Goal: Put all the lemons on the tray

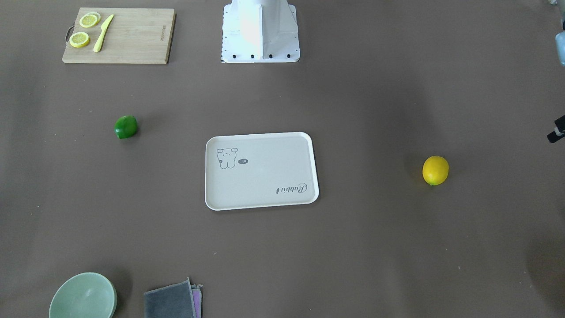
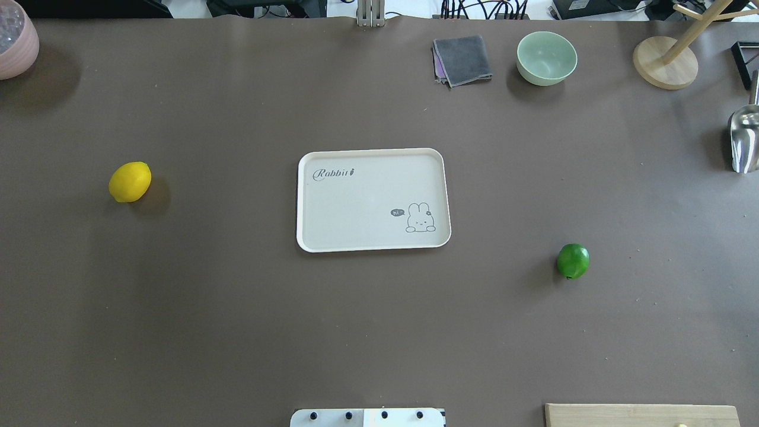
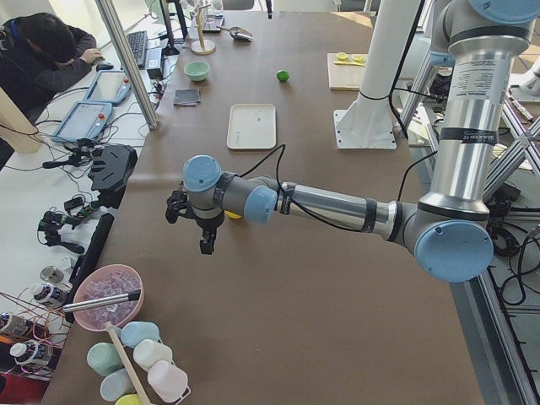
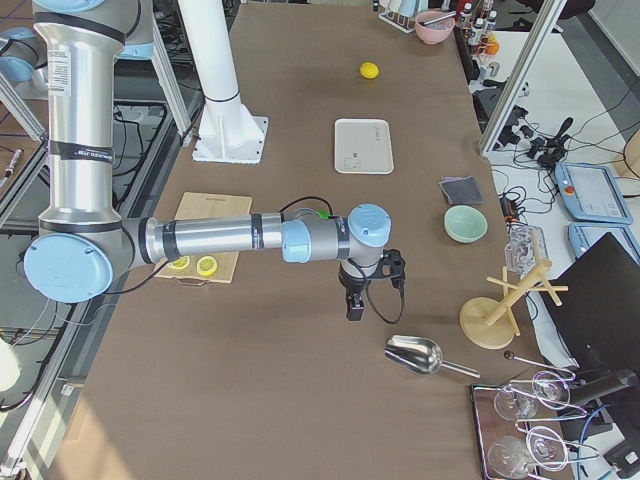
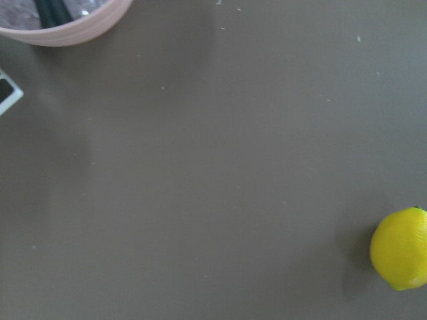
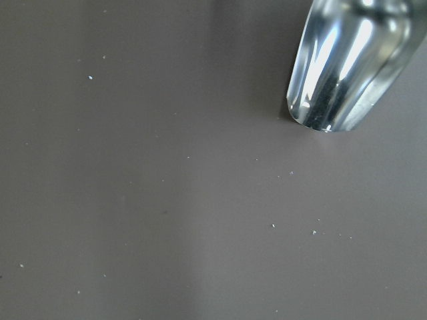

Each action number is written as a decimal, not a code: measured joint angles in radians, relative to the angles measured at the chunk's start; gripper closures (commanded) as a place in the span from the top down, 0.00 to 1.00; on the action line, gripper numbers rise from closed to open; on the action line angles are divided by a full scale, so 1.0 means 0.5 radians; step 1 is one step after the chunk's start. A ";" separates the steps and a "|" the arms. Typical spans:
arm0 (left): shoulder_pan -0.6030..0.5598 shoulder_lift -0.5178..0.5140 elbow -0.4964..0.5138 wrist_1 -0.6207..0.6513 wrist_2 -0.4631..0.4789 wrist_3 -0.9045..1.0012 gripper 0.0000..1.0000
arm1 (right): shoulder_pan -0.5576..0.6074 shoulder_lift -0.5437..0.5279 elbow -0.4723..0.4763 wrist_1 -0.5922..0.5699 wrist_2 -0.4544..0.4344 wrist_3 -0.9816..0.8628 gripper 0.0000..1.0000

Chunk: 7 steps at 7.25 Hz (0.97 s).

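The yellow lemon (image 2: pixel 130 181) lies on the brown table left of the tray (image 2: pixel 356 201), which has nothing on it. The dark green lemon (image 2: pixel 573 261) lies to the tray's right, nearer the robot. In the exterior left view my left gripper (image 3: pixel 207 246) hangs over the table just beyond the yellow lemon (image 3: pixel 232 215), toward the table's end; I cannot tell if it is open. The left wrist view shows that lemon (image 5: pixel 400 249) at its lower right. In the exterior right view my right gripper (image 4: pixel 354 308) hangs near the metal scoop (image 4: pixel 415 355); I cannot tell its state.
A bamboo cutting board (image 1: pixel 132 35) with lemon slices and a knife lies by the robot's base (image 1: pixel 260 31). At the far edge stand a green bowl (image 2: pixel 546 57), a grey cloth (image 2: pixel 462 59) and a wooden stand (image 2: pixel 664 62). A pink bowl (image 2: pixel 15 38) sits at the far left corner.
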 measured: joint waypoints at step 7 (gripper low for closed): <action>0.570 -0.306 0.226 -0.175 -0.015 0.000 0.99 | -0.302 0.146 -0.006 -0.001 0.039 0.270 1.00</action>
